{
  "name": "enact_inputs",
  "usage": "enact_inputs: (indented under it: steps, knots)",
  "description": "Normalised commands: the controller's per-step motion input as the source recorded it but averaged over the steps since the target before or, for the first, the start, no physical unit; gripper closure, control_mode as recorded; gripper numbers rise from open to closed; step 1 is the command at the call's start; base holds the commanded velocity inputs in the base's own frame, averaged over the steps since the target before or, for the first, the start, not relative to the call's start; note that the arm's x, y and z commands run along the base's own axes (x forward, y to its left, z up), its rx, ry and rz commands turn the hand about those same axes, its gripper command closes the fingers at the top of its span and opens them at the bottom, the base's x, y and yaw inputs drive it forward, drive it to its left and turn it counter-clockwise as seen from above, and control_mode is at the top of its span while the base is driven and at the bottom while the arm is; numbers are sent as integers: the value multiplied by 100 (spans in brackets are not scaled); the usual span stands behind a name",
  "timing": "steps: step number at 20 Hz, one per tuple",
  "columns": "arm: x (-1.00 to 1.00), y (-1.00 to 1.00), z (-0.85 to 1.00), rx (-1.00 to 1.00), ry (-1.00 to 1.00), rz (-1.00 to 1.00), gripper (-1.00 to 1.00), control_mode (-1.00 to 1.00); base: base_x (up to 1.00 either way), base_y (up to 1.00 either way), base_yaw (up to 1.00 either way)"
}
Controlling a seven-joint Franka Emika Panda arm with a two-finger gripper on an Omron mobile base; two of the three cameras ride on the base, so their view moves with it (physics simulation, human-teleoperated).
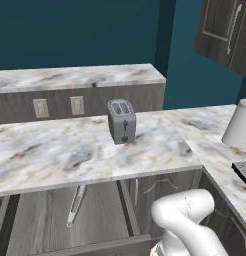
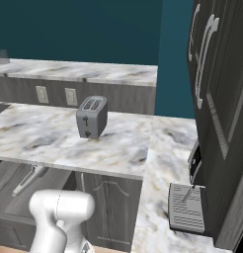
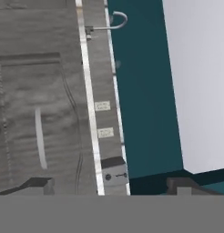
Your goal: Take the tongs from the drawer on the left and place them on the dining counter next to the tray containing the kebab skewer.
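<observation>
Lying in the open drawer [image 1: 50,220] under the marble bench [image 1: 55,150], the tongs [image 1: 76,204] rest lengthwise on the grey wood-grain floor in the left base view, partly tucked under the bench edge. A grey toaster [image 1: 121,121] stands upright on the bench above, a little to the right of the tongs. Behind it a raised marble ledge [image 1: 75,76] carries two wall sockets [image 1: 59,106] on its front face. A white paper-towel roll [image 1: 239,124] stands at the right end of the bench. The white arm [image 1: 187,220] bends up from the lower right, just beside the drawer.

From the right base view, the tongs [image 2: 28,180] show at the lower left inside the drawer [image 2: 10,183], below the bench rim, angled slightly. The toaster [image 2: 91,117] sits on the bench [image 2: 118,143] above them. Tall dark cabinets [image 2: 220,99] fill the right side, with a small grey appliance [image 2: 187,207] on the bench at their foot. The arm's elbow [image 2: 59,212] rises at the bottom left.

From the hand view, which is rolled on its side, the end effector [image 3: 111,184] shows its two dark tips well apart, with nothing between them. Beyond them lie a grey cabinet door with a silver handle [image 3: 39,136], the toaster [image 3: 114,170], the sockets [image 3: 104,119] and a curved tap [image 3: 111,22].
</observation>
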Motion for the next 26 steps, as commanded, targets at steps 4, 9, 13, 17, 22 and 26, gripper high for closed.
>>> enact_inputs:
  steps: [4,9,13,17,22,26]
  knots:
    - [-36,-12,75,3,-3,4,-100,-100,0,0,0]
    - [-19,-27,80,8,-3,6,-100,-100,0,0,0]
    - [0,-27,71,8,-2,4,-100,-100,0,0,0]
    - [0,-17,61,5,-2,3,-100,-100,0,0,0]
    - [0,-13,70,4,-1,1,-100,-100,0,0,0]
    - [10,-14,74,3,0,0,-100,-100,0,0,0]
